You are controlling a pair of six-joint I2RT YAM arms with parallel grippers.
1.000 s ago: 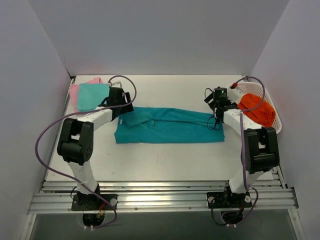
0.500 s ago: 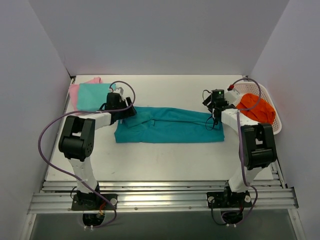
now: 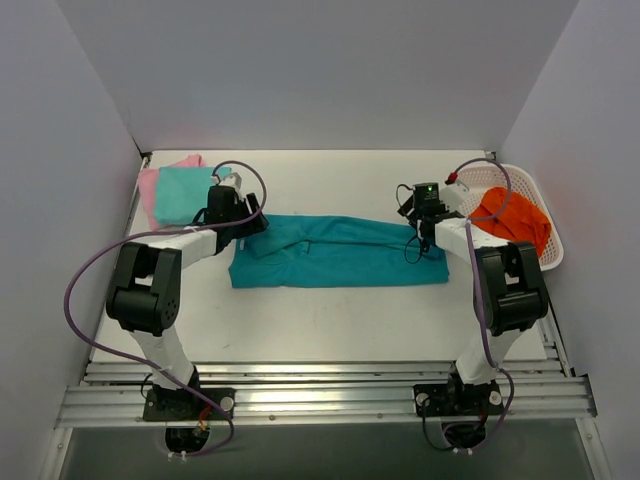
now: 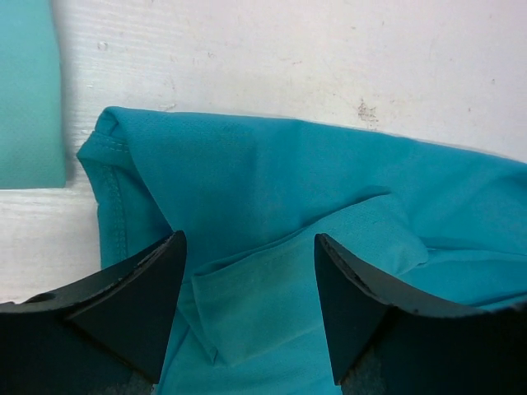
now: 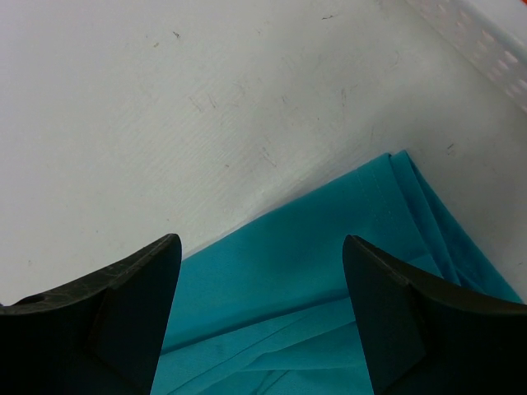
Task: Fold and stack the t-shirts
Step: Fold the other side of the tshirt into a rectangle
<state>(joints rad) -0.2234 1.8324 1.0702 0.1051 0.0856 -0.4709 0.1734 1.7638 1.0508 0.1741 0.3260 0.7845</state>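
Observation:
A deep teal t-shirt point(image 3: 335, 252) lies as a long folded strip across the middle of the table. My left gripper point(image 3: 246, 222) hovers open over its far left corner, jaws on either side of a folded sleeve flap point(image 4: 272, 288). My right gripper point(image 3: 418, 222) hovers open over its far right corner, where the teal cloth point(image 5: 329, 280) meets bare table. A folded aqua-mint t-shirt point(image 3: 183, 192) lies on a pink one point(image 3: 150, 186) at the far left; the aqua edge also shows in the left wrist view point(image 4: 29, 90).
A white basket point(image 3: 545, 235) holding orange cloth point(image 3: 515, 220) stands at the far right, close to my right arm; its rim shows in the right wrist view point(image 5: 486, 37). Grey walls enclose the table on three sides.
Both grippers have moved a little toward the near edge and the left over the shirt's two far corners. The shirt has not moved.

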